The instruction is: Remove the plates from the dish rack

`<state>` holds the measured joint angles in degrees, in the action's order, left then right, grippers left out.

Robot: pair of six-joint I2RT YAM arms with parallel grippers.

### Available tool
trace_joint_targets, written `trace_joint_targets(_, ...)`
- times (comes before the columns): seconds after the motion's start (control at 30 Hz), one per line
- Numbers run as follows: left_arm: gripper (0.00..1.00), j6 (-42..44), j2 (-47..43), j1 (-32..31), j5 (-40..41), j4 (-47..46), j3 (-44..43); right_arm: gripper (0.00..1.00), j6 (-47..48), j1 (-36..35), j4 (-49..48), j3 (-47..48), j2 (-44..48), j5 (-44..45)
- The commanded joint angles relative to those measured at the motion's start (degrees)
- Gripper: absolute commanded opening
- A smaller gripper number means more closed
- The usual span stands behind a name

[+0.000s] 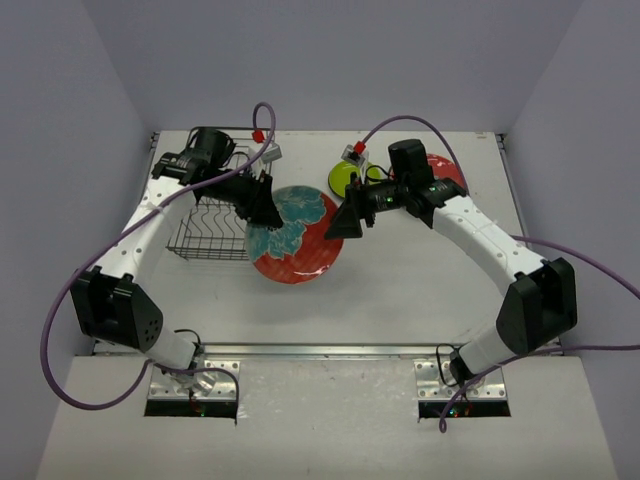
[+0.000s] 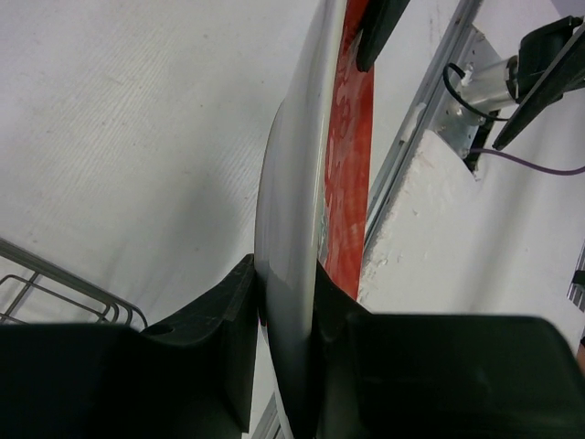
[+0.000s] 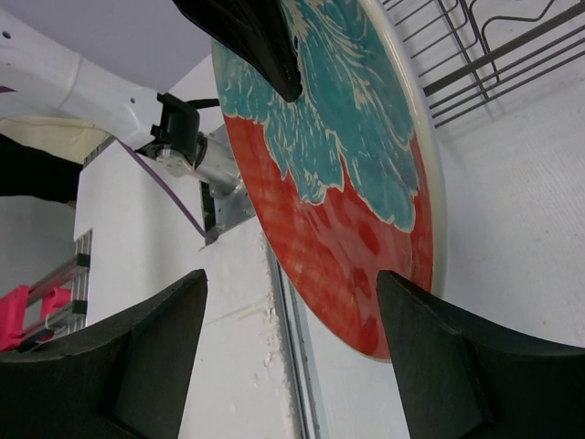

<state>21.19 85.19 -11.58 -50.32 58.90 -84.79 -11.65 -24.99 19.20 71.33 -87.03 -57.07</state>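
Arms over the table point(image 1: 400, 290), seen from above and from both wrists. We see the left arm point(image 1: 150, 215) run up the left side, fold at the far edge and turn inward over the rack point(image 1: 205, 235), so that the left gripper point(image 1: 262, 205) points right and toward the near edge. The right arm point(image 1: 480, 235) rises from its base, bends at the right side and reaches far and left, so that the right gripper point(image 1: 350, 215) points left, facing the other.

The left gripper is clamped on the red plate point(image 1: 295, 235). In the left wrist view its fingers point(image 2: 219, 320) press on both faces of the rim, with the plate seen edge-on between them. The plate lies just right of the rack and outside it, its teal flower face toward the top camera. We cannot tell whether its lower edge touches the table.

The right gripper stands wide, with nothing held. In the right wrist view its two fingers point(image 3: 155, 338) are spread well apart, and the near rim of the plate sits in front of the gap between them, closer to the right-hand finger. We cannot tell whether either finger touches the rim. From above, this gripper is at the plate's right edge, opposite the left gripper.

Far of the right gripper lies a lime plate point(image 1: 343, 180), and a second red plate point(image 1: 445, 168) shows partly behind the right arm. Both rest on the table, well apart from the rack.
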Motion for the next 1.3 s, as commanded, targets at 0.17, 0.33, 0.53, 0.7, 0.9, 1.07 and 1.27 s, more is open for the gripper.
trace_joint_targets(0.17, 0.0, 4.0, -1.9, -0.5, -11.4, 1.4, -4.2, 0.76, 1.8, 0.5, -1.6, 4.4, 1.7, 5.3)
trace_joint_targets(0.33, 0.0, 4.1, -1.9, -0.5, -11.7, 1.5, -3.7, 0.76, 2.5, 2.9, -1.4, 7.9, 2.5, 7.1)
trace_joint_targets(0.53, 0.0, 4.2, -1.3, -0.5, -12.9, 2.3, -5.6, 0.76, 4.2, 2.8, -0.5, 7.4, 0.6, 6.5)
trace_joint_targets(0.7, 0.0, 2.8, -0.9, -0.5, -14.5, 1.8, -7.6, 0.73, 5.0, 1.8, -0.3, 5.3, -0.8, 5.5)
trace_joint_targets(0.9, 0.0, 0.7, -0.6, -0.5, -14.8, -0.3, -8.8, 0.65, 4.4, -0.8, -0.7, 2.4, -0.7, 2.3)
trace_joint_targets(1.07, 0.0, -2.2, -1.4, -0.5, -13.9, -4.9, -8.0, 0.34, 2.2, -1.3, -1.5, 0.4, -0.7, -0.8)
trace_joint_targets(1.27, 0.27, -12.6, -5.3, -0.5, -1.8, -16.9, -3.8, 0.0, -4.7, 1.5, -2.5, 1.4, -1.4, -4.7)
